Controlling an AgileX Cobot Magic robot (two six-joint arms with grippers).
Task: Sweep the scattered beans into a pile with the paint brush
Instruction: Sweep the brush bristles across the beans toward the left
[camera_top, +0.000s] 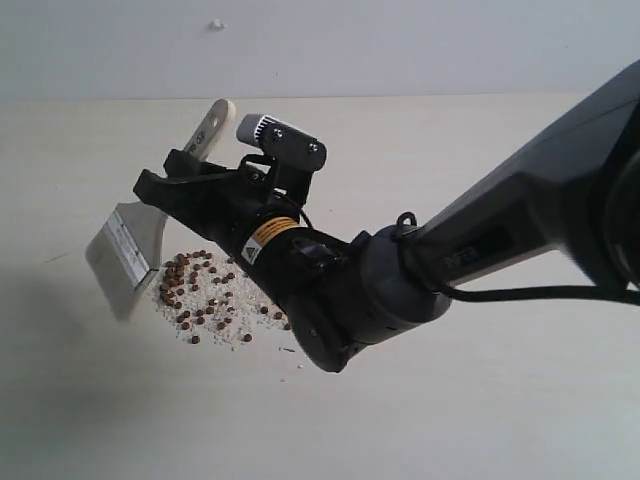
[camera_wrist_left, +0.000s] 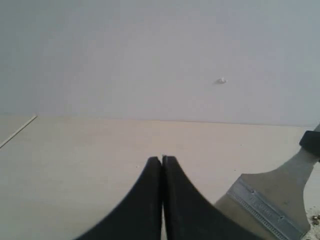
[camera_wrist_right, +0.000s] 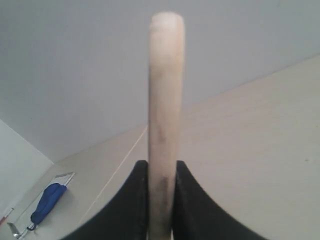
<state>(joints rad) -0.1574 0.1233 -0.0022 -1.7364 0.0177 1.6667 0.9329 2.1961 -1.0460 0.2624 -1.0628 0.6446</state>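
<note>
the beans (camera_top: 205, 295) lie in a loose patch on the table (camera_top: 450, 420), brown dots mixed through white grains, gathered but thin at the rim, with a few strays off the side nearest my right arm. it is not yet a tight pile. the paint brush (camera_top: 138, 238) stands at the far edge of that patch from my right arm, its bristles down beside the outermost beans. i cannot tell whether the tips press the table or hang just above it. its long axis slants up and back from the beans towards the wall, with the broad face of the head turned to the patch, so i judge the coming stroke must draw the head across the patch towards my right arm, pushing the thin rim inward. my right gripper (camera_top: 170, 172) is the one at work: its jaws are nearly closed, clamped on the pale handle (camera_wrist_right: 166, 75) partway up, with the rounded end standing out beyond them. my left gripper (camera_wrist_left: 162, 160) has its fingers pressed together on nothing; it sits well above the table, with the brush head between it and the beans, and touches neither.
</note>
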